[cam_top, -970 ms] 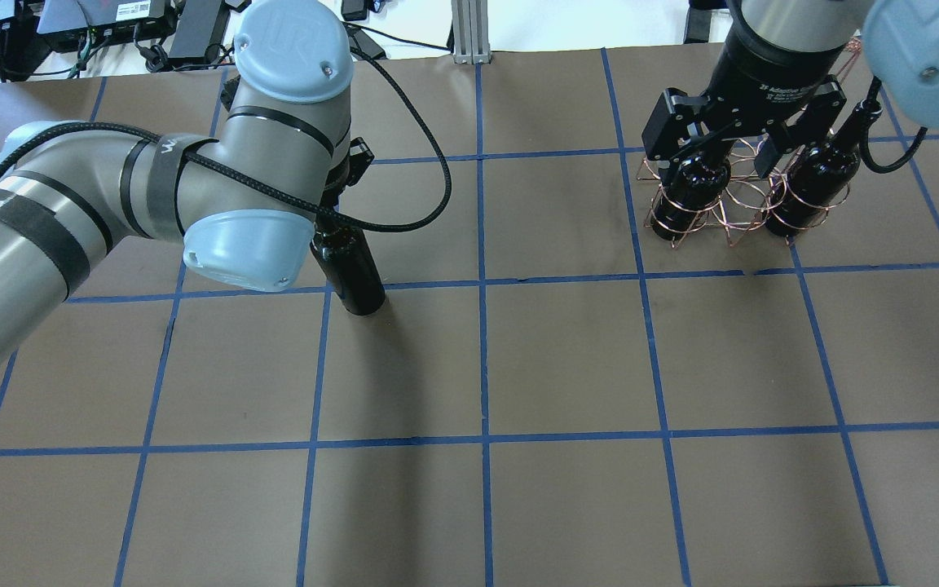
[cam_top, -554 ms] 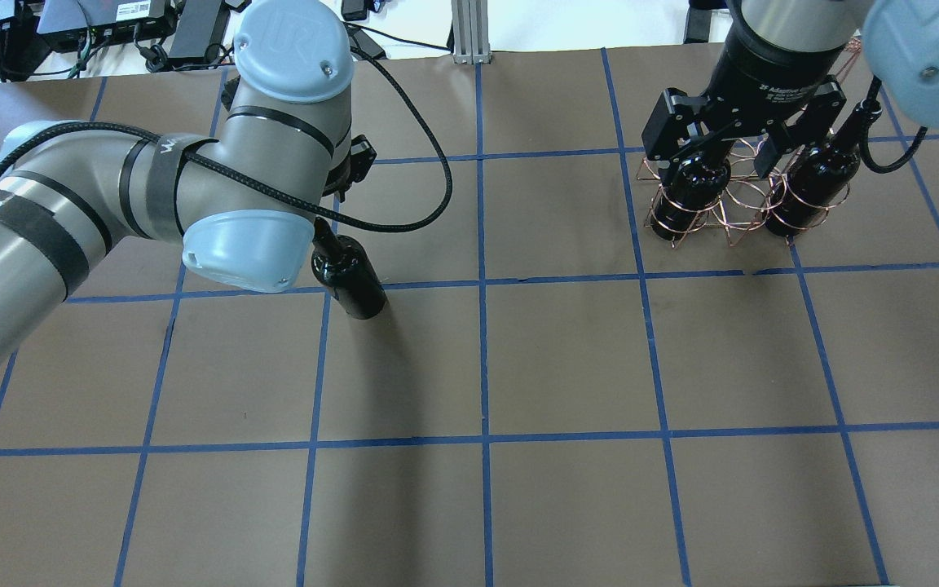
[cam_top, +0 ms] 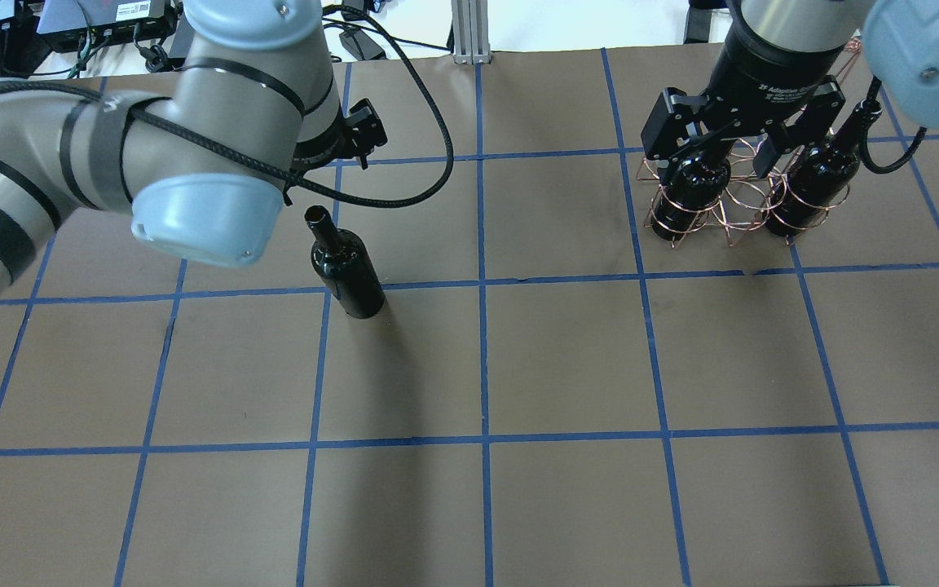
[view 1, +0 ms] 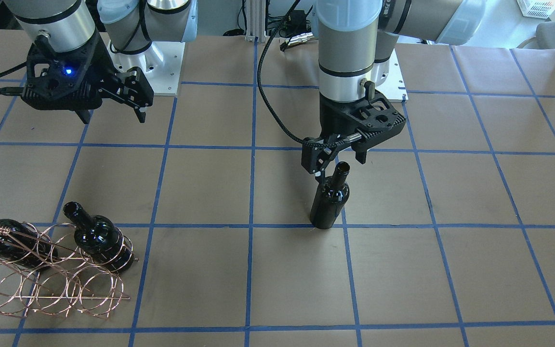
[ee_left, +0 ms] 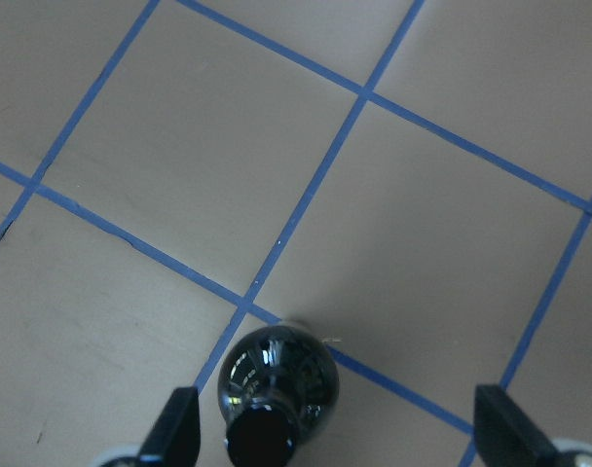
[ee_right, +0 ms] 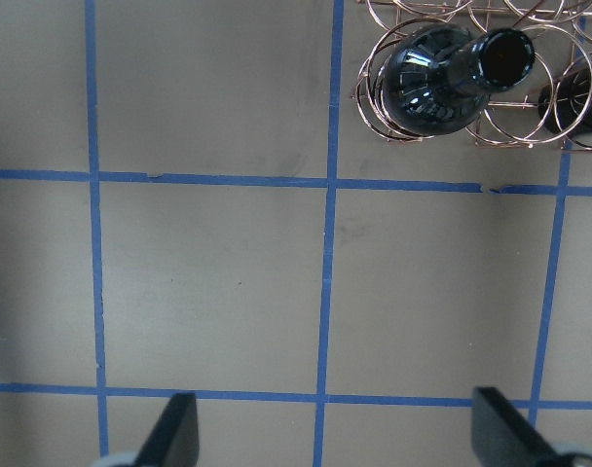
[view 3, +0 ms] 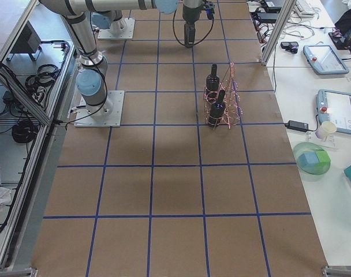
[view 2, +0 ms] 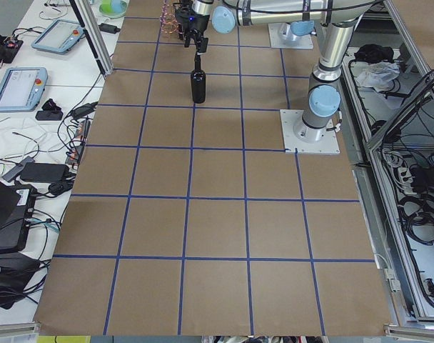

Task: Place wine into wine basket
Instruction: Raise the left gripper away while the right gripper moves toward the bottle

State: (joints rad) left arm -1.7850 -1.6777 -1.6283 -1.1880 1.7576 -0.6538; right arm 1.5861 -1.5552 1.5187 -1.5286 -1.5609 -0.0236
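Standing upright on a crossing of blue tape lines (cam_top: 482,285), the wine (cam_top: 347,273) is on the robot's left half of the desk (cam_top: 567,359). It is well apart from the wine basket (view 1: 51,284), which sits near the far edge on the robot's right. A broad stretch of brown desk lies between them. The left jaws hang spread wide just over the bottle's mouth, gripping nothing. The right jaws, also released, hover high on the robot's side of the basket. Two like bottles (view 1: 95,238) stand in the hoops nearest the robot. The wine is glossy, near-black and unlabelled, with a cylindrical body and a narrow neck.
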